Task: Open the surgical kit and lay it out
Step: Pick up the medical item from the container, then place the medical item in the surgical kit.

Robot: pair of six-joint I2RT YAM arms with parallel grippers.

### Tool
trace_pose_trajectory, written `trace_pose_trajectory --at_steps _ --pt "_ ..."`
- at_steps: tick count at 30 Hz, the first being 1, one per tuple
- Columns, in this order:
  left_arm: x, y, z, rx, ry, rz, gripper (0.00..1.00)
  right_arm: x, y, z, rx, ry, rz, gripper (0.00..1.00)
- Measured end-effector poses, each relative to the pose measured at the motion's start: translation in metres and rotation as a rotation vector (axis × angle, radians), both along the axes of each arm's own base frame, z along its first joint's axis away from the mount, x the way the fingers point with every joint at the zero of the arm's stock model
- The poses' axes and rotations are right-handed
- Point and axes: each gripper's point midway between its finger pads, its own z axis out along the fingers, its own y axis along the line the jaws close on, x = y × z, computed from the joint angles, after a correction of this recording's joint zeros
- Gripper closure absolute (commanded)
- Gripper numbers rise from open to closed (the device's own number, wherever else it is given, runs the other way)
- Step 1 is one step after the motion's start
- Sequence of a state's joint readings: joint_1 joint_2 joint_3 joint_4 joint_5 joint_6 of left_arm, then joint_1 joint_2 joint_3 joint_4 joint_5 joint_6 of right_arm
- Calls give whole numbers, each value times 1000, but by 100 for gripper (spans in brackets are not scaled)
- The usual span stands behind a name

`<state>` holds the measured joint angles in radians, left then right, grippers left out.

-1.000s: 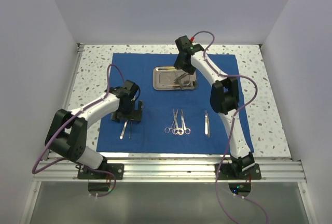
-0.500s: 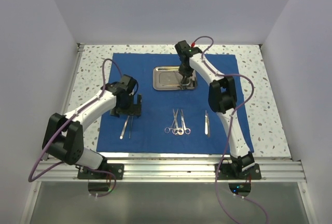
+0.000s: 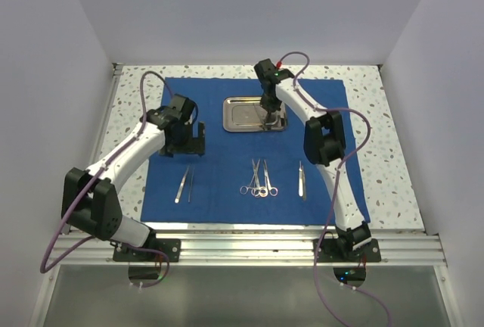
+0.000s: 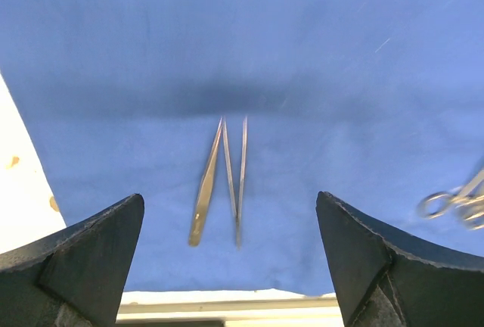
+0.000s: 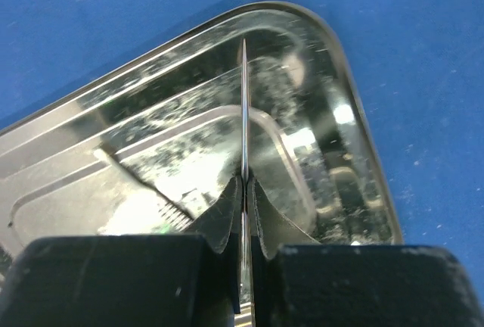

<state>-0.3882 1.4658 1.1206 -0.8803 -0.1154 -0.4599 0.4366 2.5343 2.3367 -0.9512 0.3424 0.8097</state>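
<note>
Tray (image 3: 238, 115) lies on the blue cloth (image 3: 227, 164); right gripper (image 5: 246, 191) over it pinches a slim silver instrument (image 5: 244, 107); left gripper (image 3: 189, 141), fingers wide, hangs left of the tray; tweezers (image 4: 223, 179) and scissors (image 3: 259, 179) lie nearer.

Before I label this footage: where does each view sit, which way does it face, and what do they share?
Top external: above, behind the bases, looking down on the blue cloth; both arms show.
Left wrist: looks down through the open left gripper at silver tweezers.
Right wrist: low over the steel tray; the right gripper pinches a thin silver instrument.
Shared: top and left wrist both show the tweezers.
</note>
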Motion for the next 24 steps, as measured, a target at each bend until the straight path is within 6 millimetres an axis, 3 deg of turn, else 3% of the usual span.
trace_pose_trajectory --at_steps 4,7,11,13,15,17,21,24 --pt "38 -6 46 -24 -144 14 0 -5 23 17 4 -36 73 100" --pt "74 -1 81 -39 -240 56 0 -23 67 52 65 -86 154 100" --pt "120 23 104 -38 -303 150 0 -80 142 108 212 -129 309 100" --pt "134 34 106 -32 -311 185 0 -114 171 121 282 -117 385 100" --pt "147 46 107 -17 -317 214 0 -155 192 114 339 -49 448 100" --pt "156 54 108 -5 -318 235 0 -188 200 88 385 50 476 100" --pt "171 70 117 18 -346 280 0 -227 193 13 417 261 432 100" --pt "177 83 127 31 -378 317 0 -237 203 -13 475 316 415 100"
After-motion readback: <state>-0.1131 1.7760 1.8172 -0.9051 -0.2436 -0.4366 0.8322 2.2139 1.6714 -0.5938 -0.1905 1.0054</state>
